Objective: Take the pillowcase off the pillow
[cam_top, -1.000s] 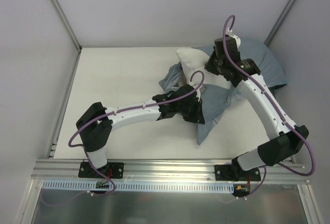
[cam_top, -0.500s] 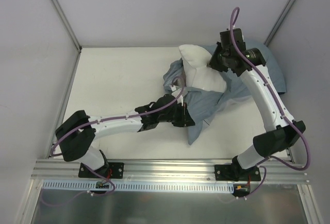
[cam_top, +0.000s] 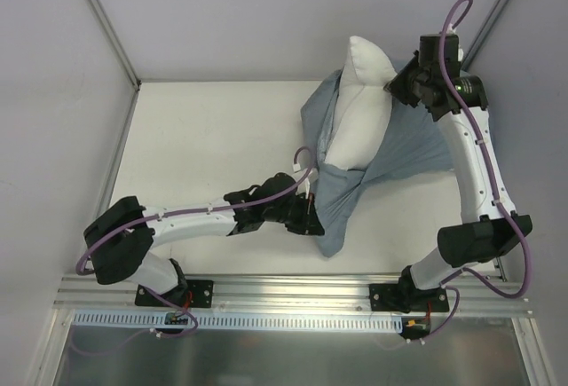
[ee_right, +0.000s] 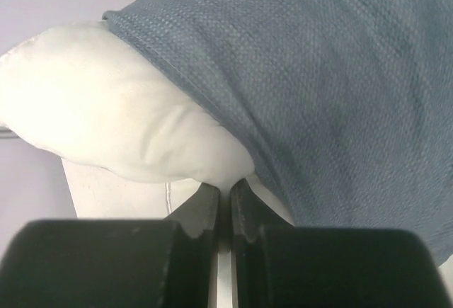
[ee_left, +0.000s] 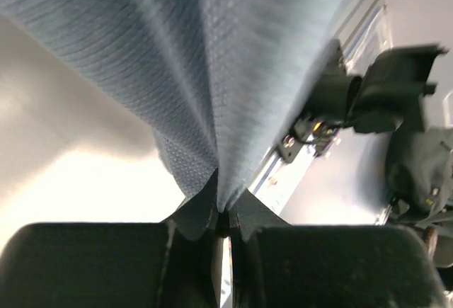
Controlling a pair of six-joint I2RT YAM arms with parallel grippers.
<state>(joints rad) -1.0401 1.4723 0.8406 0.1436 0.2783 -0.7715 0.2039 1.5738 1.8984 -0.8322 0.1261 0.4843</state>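
The white pillow [cam_top: 359, 106] stands raised at the back of the table, its upper half bare and its lower half still inside the grey-blue pillowcase [cam_top: 413, 146]. My right gripper [cam_top: 397, 90] is up at the pillow's right edge. In the right wrist view it [ee_right: 225, 189] is shut on a pinch of the white pillow [ee_right: 106, 110], with the pillowcase [ee_right: 340, 95] draped beside it. My left gripper [cam_top: 308, 217] is low near the front, shut on the case's bottom corner. In the left wrist view the taut pillowcase [ee_left: 248, 74] runs up from the shut gripper [ee_left: 223, 210].
The aluminium rail [cam_top: 293, 290] with both arm bases runs along the near edge. White walls and slanted frame posts [cam_top: 105, 22] enclose the table on three sides. The right arm's base [ee_left: 382, 88] shows in the left wrist view.
My right arm has lifted the pillow up and back to the right, baring more white. My left gripper has drawn the case's corner towards the front, pulling the cloth taut.
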